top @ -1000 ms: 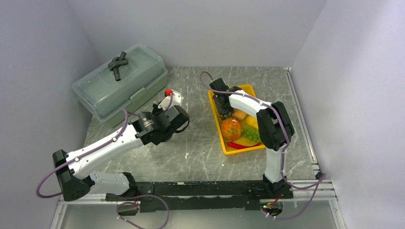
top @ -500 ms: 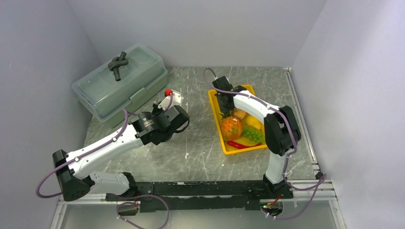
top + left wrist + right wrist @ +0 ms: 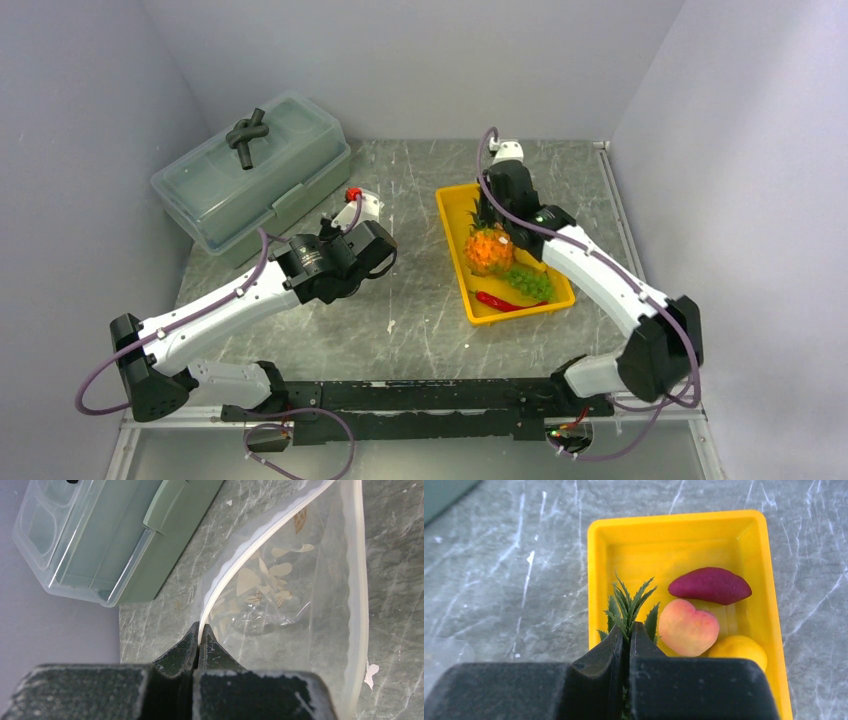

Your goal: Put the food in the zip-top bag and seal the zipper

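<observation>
Right end effector (image 3: 628, 630) fingers are together, clamped on the green crown (image 3: 629, 602) of the orange pineapple (image 3: 489, 250), which is over the yellow tray (image 3: 596, 570). Whether the pineapple touches the tray floor cannot be determined. Peach (image 3: 688, 627), dark purple piece (image 3: 710, 585), yellow fruit (image 3: 738, 651), grape bunch (image 3: 528, 281) and red chili (image 3: 497, 301) lie in the tray. Left end effector (image 3: 199, 636) is clamped on the zipper (image 3: 240, 555) of the zip-top bag (image 3: 290, 605). The bag hangs from the left end effector with its mouth spread open, near the lidded box (image 3: 100, 540).
</observation>
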### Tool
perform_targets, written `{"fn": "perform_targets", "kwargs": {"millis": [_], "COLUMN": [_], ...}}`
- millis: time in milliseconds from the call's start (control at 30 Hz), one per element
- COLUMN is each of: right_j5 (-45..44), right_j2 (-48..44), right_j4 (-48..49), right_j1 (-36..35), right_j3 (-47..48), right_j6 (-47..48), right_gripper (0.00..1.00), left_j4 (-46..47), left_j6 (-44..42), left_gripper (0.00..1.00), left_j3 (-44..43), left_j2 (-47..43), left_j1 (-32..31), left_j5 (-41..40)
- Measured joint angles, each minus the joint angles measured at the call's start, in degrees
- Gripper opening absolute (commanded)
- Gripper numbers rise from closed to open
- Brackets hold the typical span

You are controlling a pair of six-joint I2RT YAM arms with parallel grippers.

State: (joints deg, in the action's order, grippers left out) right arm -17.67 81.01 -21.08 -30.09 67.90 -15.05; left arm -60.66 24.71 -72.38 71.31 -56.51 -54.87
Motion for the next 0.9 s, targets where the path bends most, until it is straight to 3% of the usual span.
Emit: {"fn": "perform_targets", "kwargs": {"millis": [300,500,700,900], "right_j5": [4.7,9.4,12.5,10.7], "right_j2": [-15.0,-26.3,-30.1,-30.1], "right_j4": [17.3,34.8,51.2,61.1], "right_j1": [-0.1,-1.0,-3.5,-9.6], "right_j3": [-13.9,-25.9,-31.9,-32.0], "right_j6": [-2.6,-5.6,-9.9,-10.4], "right_gripper": [0.00,0.00,0.00,0.00], "left_j4": [0.3,0.8,0.6,-1.3], "left_j6": [0.0,0.0,0.0,0.7], "left_gripper": [0.00,0.00,0.00,0.00], "left_j3": [0.0,-0.4,-2.9,-6.1], "left_j2": [0.1,0.5,2.4,4.1], "left_j1": [0.0,0.0,-0.1,-0.1], "left_j5": [1.7,3.8,5.7,7.2]}}
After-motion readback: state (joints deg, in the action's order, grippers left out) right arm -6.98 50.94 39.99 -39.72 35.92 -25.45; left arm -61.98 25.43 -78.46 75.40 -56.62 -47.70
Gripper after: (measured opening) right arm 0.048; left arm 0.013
